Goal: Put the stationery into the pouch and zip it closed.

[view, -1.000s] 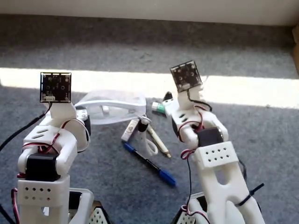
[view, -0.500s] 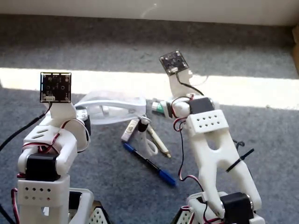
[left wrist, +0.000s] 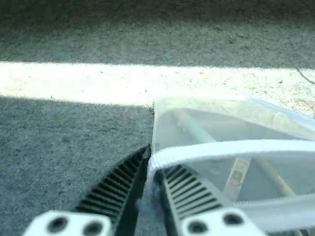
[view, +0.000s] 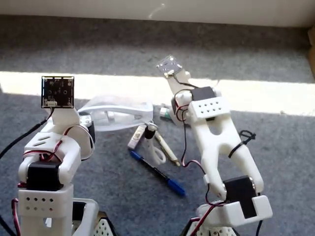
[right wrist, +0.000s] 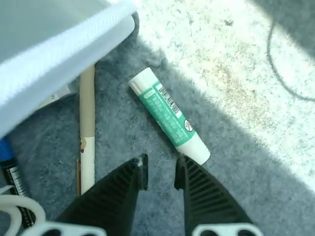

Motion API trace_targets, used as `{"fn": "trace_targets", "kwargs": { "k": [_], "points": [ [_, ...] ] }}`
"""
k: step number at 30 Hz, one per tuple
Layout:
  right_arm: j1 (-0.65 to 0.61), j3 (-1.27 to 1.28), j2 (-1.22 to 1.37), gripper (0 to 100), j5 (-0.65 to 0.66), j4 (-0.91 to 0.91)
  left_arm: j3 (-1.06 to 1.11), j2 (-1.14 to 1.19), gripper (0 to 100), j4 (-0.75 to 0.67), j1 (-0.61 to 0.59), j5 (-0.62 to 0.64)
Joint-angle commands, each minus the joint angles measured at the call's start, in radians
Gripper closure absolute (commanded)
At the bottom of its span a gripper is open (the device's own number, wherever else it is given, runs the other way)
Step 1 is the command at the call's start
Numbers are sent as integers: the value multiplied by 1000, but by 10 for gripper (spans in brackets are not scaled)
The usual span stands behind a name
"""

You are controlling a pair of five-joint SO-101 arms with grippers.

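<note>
While my left claw (left wrist: 152,169) pinches the pouch (left wrist: 216,123) rim, my right claw (right wrist: 161,169) hangs slightly parted, empty, by the glue stick (right wrist: 169,115).

The clear pouch (view: 120,114) lies beside the left arm (view: 54,147); scissors (view: 156,151), a beige pen (view: 167,149) and a blue pen (view: 158,173) lie near it; the right arm (view: 216,135) leans over a green glue stick (view: 166,113).

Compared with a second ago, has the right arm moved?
Yes. The right arm has lowered and turned its claw, its wrist now above the unmoved glue stick.
</note>
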Motion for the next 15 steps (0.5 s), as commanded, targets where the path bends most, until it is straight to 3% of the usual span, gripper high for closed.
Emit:
{"fn": "trace_targets", "kwargs": {
  "k": [1, 8, 15],
  "points": [
    [5, -87, 18, 899, 12, 4, -2, -2, 989, -15, -19, -8],
    [1, -173, 130, 825, 48, 7, -2, -2, 989, -15, -19, -8],
    [-25, -226, 211, 820, 54, 4, -2, -2, 989, -15, -19, -8]
  ]
}}
